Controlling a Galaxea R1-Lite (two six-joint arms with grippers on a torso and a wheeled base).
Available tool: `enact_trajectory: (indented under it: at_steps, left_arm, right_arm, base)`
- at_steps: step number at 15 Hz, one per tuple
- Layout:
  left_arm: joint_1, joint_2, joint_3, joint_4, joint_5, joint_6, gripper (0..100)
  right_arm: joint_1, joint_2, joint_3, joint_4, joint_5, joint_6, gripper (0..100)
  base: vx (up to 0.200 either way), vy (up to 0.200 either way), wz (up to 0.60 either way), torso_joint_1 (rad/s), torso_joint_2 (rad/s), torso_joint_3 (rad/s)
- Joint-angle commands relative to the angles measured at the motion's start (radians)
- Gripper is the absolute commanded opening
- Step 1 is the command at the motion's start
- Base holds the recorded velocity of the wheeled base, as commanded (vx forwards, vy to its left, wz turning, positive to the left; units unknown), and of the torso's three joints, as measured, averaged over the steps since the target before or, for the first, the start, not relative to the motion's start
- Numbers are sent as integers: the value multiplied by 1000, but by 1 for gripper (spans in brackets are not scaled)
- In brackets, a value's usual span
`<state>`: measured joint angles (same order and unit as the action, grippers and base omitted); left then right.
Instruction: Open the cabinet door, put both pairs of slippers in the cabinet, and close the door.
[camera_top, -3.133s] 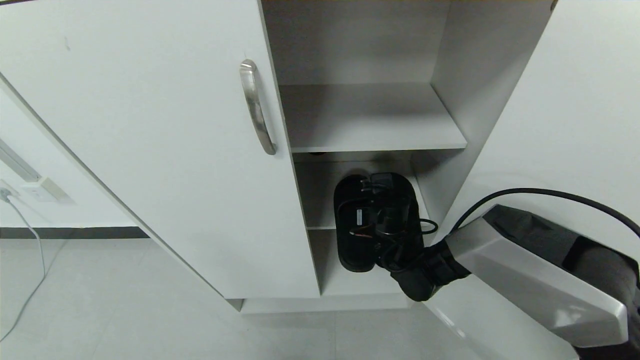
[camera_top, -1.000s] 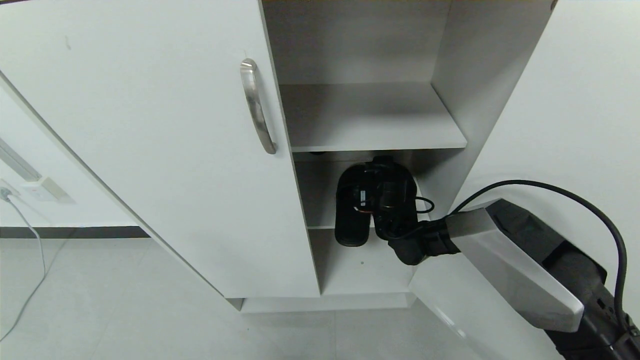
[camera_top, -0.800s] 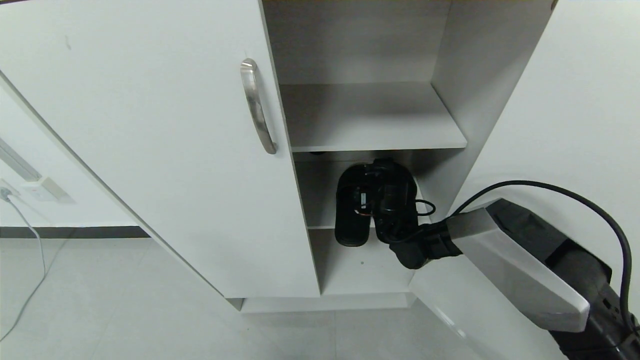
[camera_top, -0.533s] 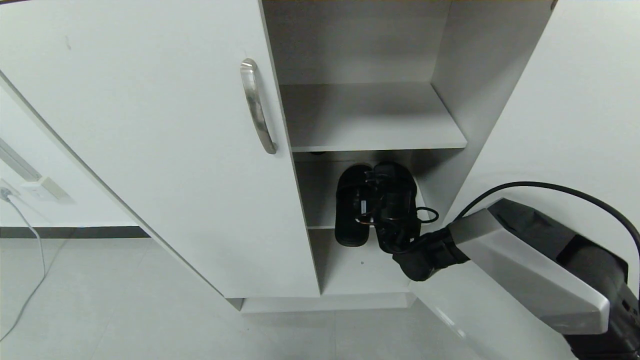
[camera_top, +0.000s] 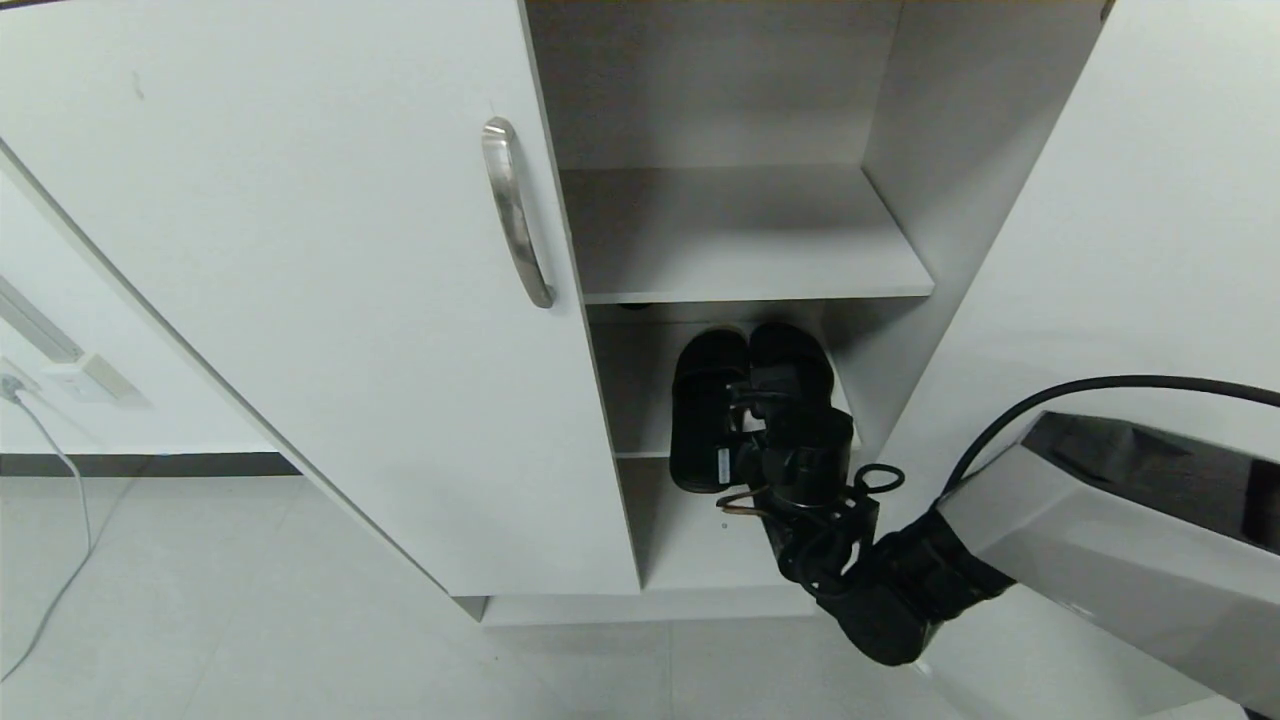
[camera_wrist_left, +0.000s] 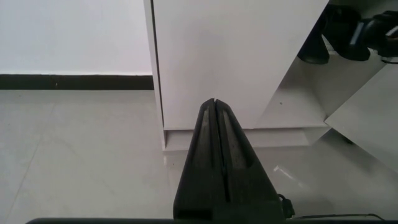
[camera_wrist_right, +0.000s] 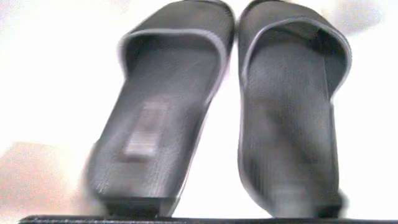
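A pair of black slippers (camera_top: 712, 400) lies side by side on the lower shelf (camera_top: 640, 400) of the white cabinet, toes pointing inward. My right gripper (camera_top: 775, 408) hovers just in front of their heels, open and holding nothing. The right wrist view looks straight at both slippers (camera_wrist_right: 165, 106) from close range. The cabinet's right door (camera_top: 1130, 230) is swung open and the left door (camera_top: 300, 250) is closed. My left gripper (camera_wrist_left: 213, 104) is shut, low over the floor, pointing at the cabinet's base; the slippers (camera_wrist_left: 323, 37) appear farther off.
The closed left door carries a metal handle (camera_top: 515, 210). An upper shelf (camera_top: 740, 240) sits above the slippers. A wall socket (camera_top: 85, 380) with a cable is at the left. Tiled floor (camera_top: 250, 640) stretches before the cabinet.
My right gripper carried the slippers deeper onto the lower shelf, let go of them and has drawn back toward me. The slippers stay on the shelf.
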<state>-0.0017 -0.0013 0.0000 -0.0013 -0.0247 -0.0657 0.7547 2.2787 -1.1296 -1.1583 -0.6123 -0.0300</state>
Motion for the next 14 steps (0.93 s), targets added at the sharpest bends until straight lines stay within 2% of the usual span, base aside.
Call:
enact_trajectory:
  at_steps: [1, 4, 9, 14]
  left_arm:
    - [0, 1, 0, 1, -1, 0, 0]
    - [0, 1, 0, 0, -1, 0, 0]
    - [-1, 1, 0, 0, 0, 0, 0]
    - [0, 1, -2, 0, 0, 0, 0]
  right_arm:
    - [46, -91, 145, -57, 5, -1, 0]
    - [89, -110, 228, -116, 6, -2, 0]
    - [97, -110, 248, -130, 5, -2, 0]
    - [101, -110, 267, -136, 3, -8, 0]
  base:
    - [0, 0, 0, 0, 0, 0]
    - [0, 0, 0, 0, 0, 0]
    - [0, 0, 0, 0, 0, 0]
    - [-200, 0, 0, 2, 3, 1]
